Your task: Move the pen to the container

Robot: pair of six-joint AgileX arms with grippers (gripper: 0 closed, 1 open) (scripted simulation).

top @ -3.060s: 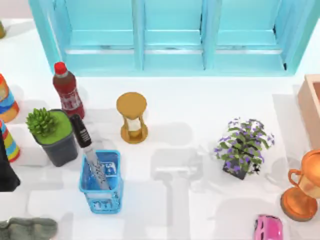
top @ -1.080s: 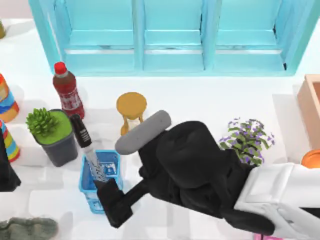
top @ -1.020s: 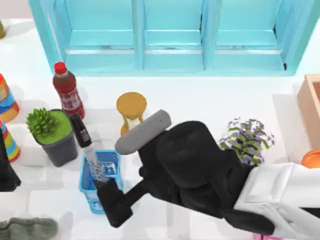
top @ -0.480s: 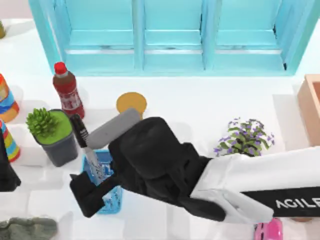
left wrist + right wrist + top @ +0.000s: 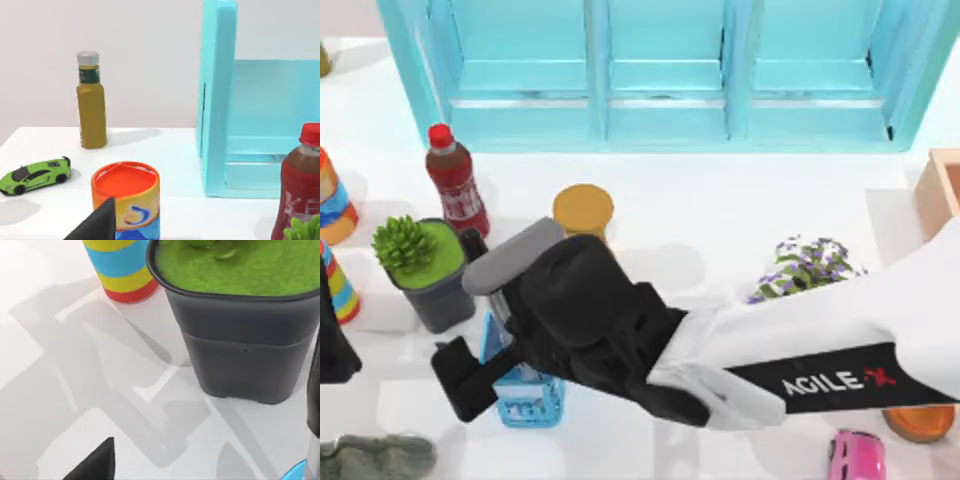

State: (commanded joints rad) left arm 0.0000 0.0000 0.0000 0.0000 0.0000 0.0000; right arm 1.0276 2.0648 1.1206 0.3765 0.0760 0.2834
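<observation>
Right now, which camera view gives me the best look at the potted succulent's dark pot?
The right wrist view: the pot is close, showing its wall and green top. The top view shows the potted succulent from above beside the right arm. In the left wrist view, just leaf tips.

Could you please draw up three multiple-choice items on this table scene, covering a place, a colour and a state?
1. Where is the red-capped bottle?
A. next to the succulent pot
B. next to the trophy
C. on the blue shelf

2. What colour is the toy car at the top view's lower edge?
A. yellow
B. pink
C. black

3. How is the pen placed?
A. flat on the table
B. inside the peach box
C. standing tilted in the blue mesh basket

Answers: A, it stands right by the pot at the table's left. B, its body is pink. C, its black cap rises above the basket, with the right gripper beside it and the left arm parked at the left edge.
</observation>
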